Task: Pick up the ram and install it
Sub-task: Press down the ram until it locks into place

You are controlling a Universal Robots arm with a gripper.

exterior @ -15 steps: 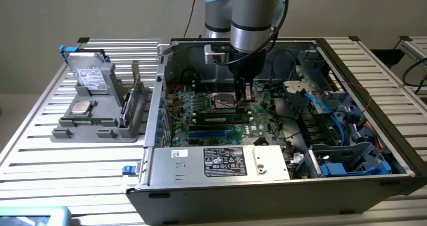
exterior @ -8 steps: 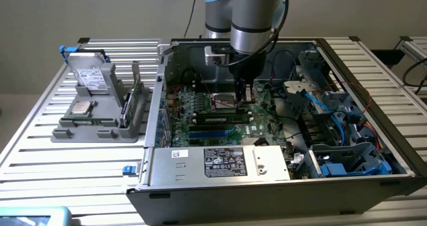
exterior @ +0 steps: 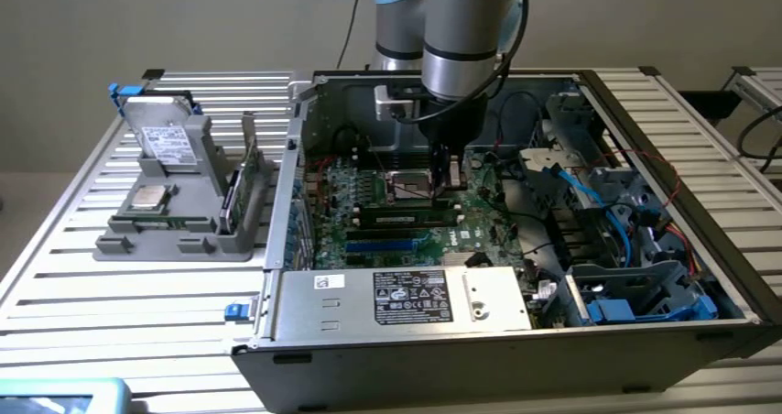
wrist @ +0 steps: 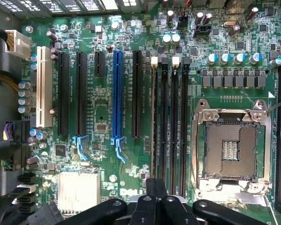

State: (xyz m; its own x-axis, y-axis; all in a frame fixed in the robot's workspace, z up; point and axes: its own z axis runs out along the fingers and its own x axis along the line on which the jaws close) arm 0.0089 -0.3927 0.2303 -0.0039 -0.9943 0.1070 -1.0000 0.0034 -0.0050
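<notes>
Open PC case (exterior: 514,332) on a slatted table (exterior: 110,295). The arm reaches down into the case, its gripper (exterior: 448,168) just above the motherboard (wrist: 103,108), beside the empty CPU socket (wrist: 232,147). The jaws are pressed together, holding nothing. The ram (exterior: 404,219) lies seated in a slot on the board, just below the gripper in the exterior view.

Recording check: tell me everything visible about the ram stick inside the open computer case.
The ram, a thin, long dark-green circuit-board stick, carries a white sticker on its side. It stands on edge in a memory slot of the green motherboard, running across the exterior view, in front of the metal processor socket. Whether it is fully latched cannot be told. The black gripper, jaws shut, hangs just behind it; contact cannot be told.
</notes>
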